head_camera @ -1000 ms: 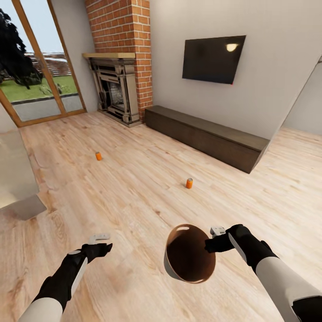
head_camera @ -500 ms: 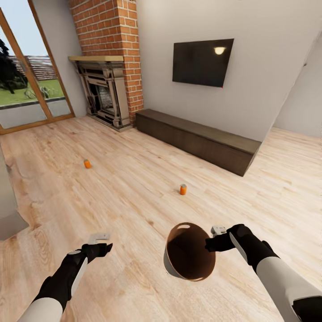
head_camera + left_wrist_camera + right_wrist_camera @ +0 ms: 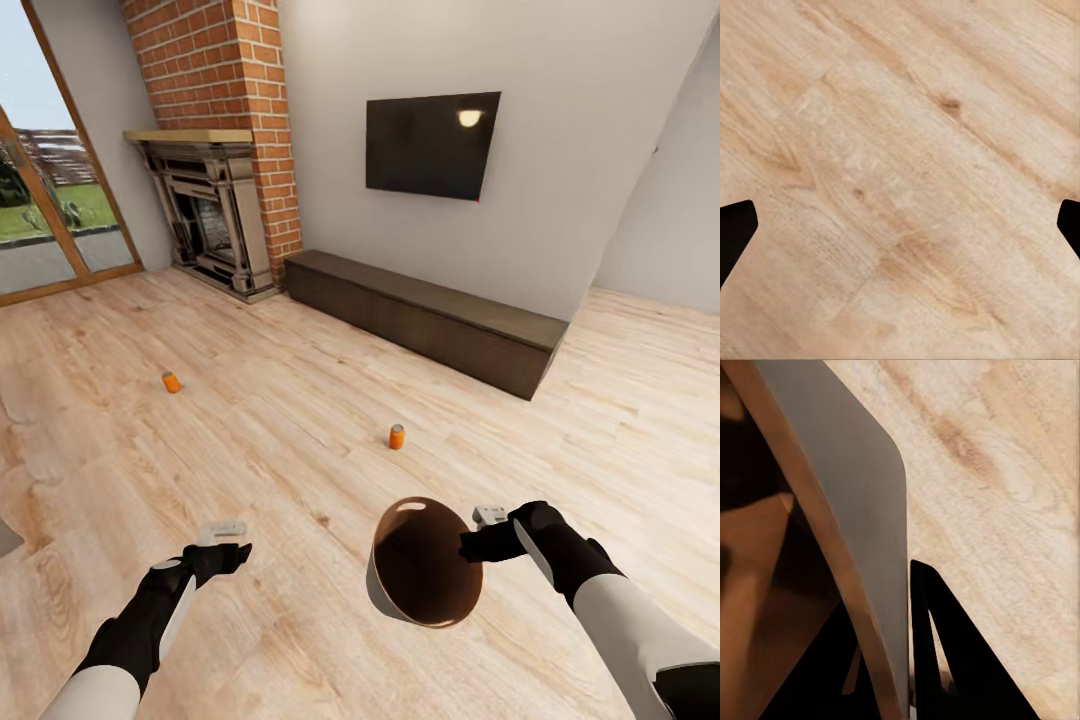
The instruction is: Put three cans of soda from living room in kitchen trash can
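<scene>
Pretty clearly a living room in a house. There's a red brick chimney [image 3: 215, 60] with an ornate fireplace [image 3: 205, 215] and a wooden mantel [image 3: 188, 136] in the corner, a flat TV [image 3: 432, 145] mounted on the plain pale wall, and a long low dark cabinet [image 3: 425, 318] running under it. Light wood plank flooring [image 3: 250, 440] everywhere, plus a wood-framed glass door [image 3: 50, 200] at the left looking out to grass.

cans of soda: bright orange, both the near one [image 3: 397, 437] and the far one [image 3: 172, 382]
tash can [image 3: 376, 590]: brown inside, pale grey outside
floor [image 3: 300, 380]: light wood planks (knotty grain)
fireplace [image 3: 215, 90]: red brick
</scene>
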You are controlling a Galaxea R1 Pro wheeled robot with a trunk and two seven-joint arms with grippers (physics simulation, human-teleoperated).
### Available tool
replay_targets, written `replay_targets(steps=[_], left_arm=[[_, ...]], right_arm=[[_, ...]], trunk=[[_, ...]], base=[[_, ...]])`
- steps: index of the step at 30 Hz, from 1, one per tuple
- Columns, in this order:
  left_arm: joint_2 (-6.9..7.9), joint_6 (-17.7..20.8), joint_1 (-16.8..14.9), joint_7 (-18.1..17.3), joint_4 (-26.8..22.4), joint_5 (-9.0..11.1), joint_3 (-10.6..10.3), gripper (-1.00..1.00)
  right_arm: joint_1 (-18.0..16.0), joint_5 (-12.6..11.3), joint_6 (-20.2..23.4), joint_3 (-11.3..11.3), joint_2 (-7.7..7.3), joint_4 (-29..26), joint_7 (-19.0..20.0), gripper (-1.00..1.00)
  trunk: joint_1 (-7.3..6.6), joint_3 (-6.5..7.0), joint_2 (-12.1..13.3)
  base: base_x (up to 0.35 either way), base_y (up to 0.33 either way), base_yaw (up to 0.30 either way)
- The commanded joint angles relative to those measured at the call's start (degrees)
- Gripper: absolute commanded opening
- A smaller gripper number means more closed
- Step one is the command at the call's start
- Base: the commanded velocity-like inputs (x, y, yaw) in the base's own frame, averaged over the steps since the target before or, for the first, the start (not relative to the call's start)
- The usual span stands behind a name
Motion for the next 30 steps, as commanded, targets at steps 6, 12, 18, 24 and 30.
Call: replay_targets(steps=[6,12,18,24,30], left_arm=[[0.0,-0.34,0.01,0.0,0.0,-0.01,0.0,1.0],[0.0,-0.31,0.0,0.0,0.0,-0.01,0.0,1.0],[0.0,-0.31,0.0,0.0,0.0,-0.01,0.0,1.0],[0.0,-0.31,0.02,0.0,0.0,-0.01,0.0,1.0],[0.0,-0.31,0.0,-0.07,0.0,-0.01,0.0,1.0]], right_arm=[[-0.02,-1.48,0.35,-0.14,0.01,-0.03,0.29,-1.0],[-0.02,-1.47,0.4,-0.47,-0.02,-0.03,0.29,-1.0],[-0.02,-1.46,0.4,-1.81,-0.05,-0.03,0.27,-1.0],[-0.02,-1.46,0.4,-2.12,-0.04,-0.03,0.21,-1.0],[-0.02,-1.46,0.4,-2.22,-0.07,-0.03,0.2,-1.0]], trunk=[[0.0,0.01,0.0],[0.0,0.01,0.0],[0.0,0.01,0.0],[0.0,0.01,0.0],[0.0,0.01,0.0]], base=[[0.018,-0.004,-0.047],[0.111,0.011,-0.214],[0.215,0.083,-0.245],[0.257,0.144,-0.25],[0.266,0.157,-0.251]])
